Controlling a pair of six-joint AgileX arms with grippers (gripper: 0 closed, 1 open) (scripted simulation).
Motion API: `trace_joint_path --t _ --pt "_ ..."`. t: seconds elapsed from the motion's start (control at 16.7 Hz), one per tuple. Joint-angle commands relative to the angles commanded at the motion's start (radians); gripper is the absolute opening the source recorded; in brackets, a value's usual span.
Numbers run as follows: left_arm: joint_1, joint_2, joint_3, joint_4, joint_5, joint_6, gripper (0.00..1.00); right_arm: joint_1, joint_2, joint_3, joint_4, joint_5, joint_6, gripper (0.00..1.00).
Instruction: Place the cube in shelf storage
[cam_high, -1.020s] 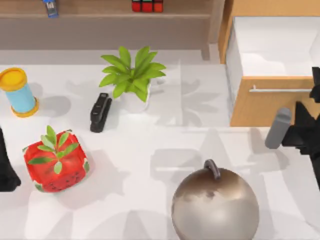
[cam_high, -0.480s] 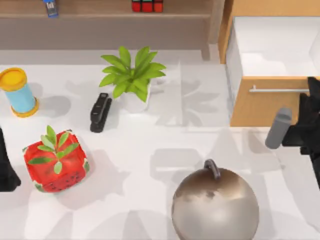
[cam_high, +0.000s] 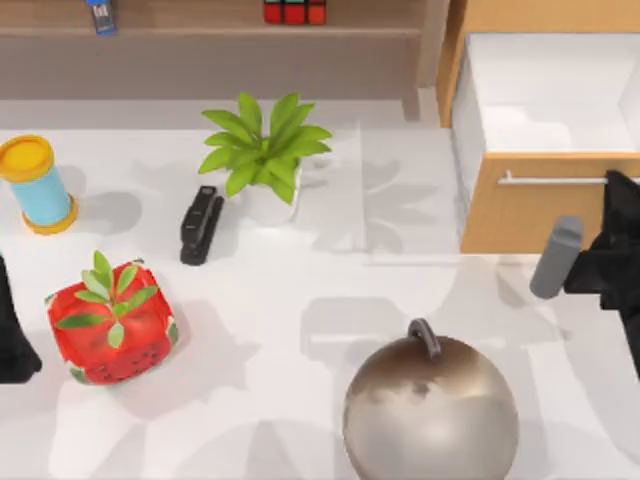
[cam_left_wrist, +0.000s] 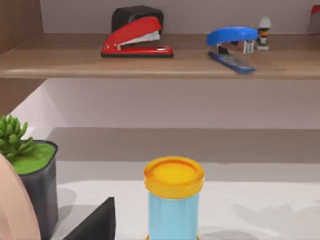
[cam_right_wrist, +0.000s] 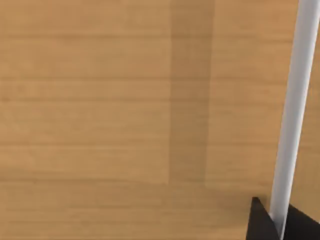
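The cube (cam_high: 294, 11) rests on the board of the shelf storage (cam_high: 200, 32) at the back of the table, with red and orange stickers toward me. In the left wrist view the shelf storage (cam_left_wrist: 150, 62) carries a red stapler and a blue stapler. My right gripper (cam_high: 622, 225) is at the table's right edge, by the right end of the silver handle (cam_high: 550, 180) of the wooden drawer cabinet. That handle (cam_right_wrist: 295, 110) runs close across the right wrist view. My left gripper (cam_high: 12, 340) is parked at the left edge, far from the cube.
The cabinet's drawer (cam_high: 540, 100) stands pulled out, white inside. On the table are a potted plant (cam_high: 265, 150), a black stapler (cam_high: 200, 224), a blue tube with a yellow cap (cam_high: 36, 185), a strawberry-patterned block (cam_high: 112, 325) and a metal sphere (cam_high: 430, 408).
My right gripper has shifted a little toward the front of the table, along the drawer front. The drawer, the cube and the left arm have not moved.
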Motion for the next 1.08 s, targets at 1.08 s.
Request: trace_joint_path --t 1.08 --pt "0.0 0.0 0.0 0.0 0.0 0.0 1.0 -0.069 0.079 0.247 -0.174 -0.069 0.002 0.0"
